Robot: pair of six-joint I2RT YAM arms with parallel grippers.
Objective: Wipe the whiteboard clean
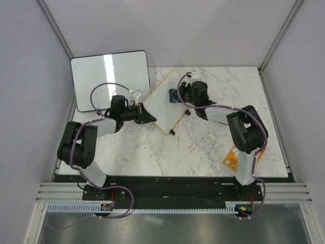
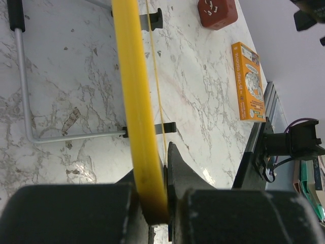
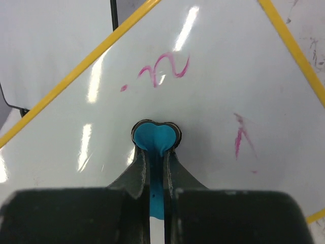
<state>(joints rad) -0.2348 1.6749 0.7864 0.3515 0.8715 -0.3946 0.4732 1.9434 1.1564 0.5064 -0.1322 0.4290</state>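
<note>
1. The whiteboard [image 1: 161, 109] is found on the bench [image 1: 203, 152], turned diamond-wise between the two arms and just beside the larger blank board [image 1: 109, 76].
2. Its yellow frame [image 2: 134, 101] is clamped by the left claw [image 1: 146, 116], whose jaws are closed tight on the board's near-left edge. The board is thereby steadied.
3. A blue eraser [image 3: 155, 136] is pinched in the right claw [image 1: 174, 95], which is closed almost fully. The eraser's rounded tip is set on, or just above, the white face; contact cannot be confirmed.
4. The wiping step is judged to be in hand and unfinished. A pink squiggle [image 3: 163, 70] is seen beyond the eraser and a pink stroke [image 3: 240, 136] to its right, and neither is covered by it.
5. For the next move, the eraser would need to be pressed down and swept forward across the squiggle, then sideways over the stroke. The grip on the frame should be held firm so that the board is not pushed across the bench.
</note>
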